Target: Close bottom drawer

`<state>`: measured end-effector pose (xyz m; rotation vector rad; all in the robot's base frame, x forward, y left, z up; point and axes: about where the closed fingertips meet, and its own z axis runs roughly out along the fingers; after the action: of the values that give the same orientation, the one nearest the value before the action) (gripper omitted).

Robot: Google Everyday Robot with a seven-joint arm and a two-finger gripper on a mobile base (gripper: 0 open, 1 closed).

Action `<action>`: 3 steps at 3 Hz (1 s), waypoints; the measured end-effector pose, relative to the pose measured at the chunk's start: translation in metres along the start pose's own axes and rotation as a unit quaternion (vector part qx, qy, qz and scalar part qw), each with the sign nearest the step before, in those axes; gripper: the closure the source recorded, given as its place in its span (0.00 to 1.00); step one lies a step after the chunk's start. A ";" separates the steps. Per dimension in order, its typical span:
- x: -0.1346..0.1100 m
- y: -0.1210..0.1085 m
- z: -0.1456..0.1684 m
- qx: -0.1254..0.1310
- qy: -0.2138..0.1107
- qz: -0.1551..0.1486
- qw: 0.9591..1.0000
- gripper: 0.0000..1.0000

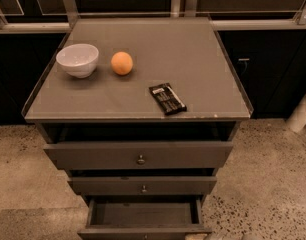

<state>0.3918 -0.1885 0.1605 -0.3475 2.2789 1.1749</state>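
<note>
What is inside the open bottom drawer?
Only its bare floor shows inside the bottom drawer; the strip behind its front panel is hidden. The gripper is barely visible at the lower edge, right of it.

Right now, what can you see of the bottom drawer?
The bottom drawer is the lowest of three, dark grey-brown with a matte look, and stands pulled out. Its side walls and floor show, with nothing seen inside. The front panel is cut by the picture's lower edge, its knob just showing. Nothing visibly touches it; the end effector is barely in view at the lower edge.
</note>
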 end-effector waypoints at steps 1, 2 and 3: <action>-0.015 -0.002 0.008 0.000 -0.010 -0.011 1.000 1.00; -0.050 0.004 0.021 0.001 -0.017 -0.045 0.999 1.00; -0.050 0.004 0.021 0.001 -0.017 -0.045 0.999 1.00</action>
<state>0.4385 -0.1698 0.1822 -0.4224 2.2115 1.1260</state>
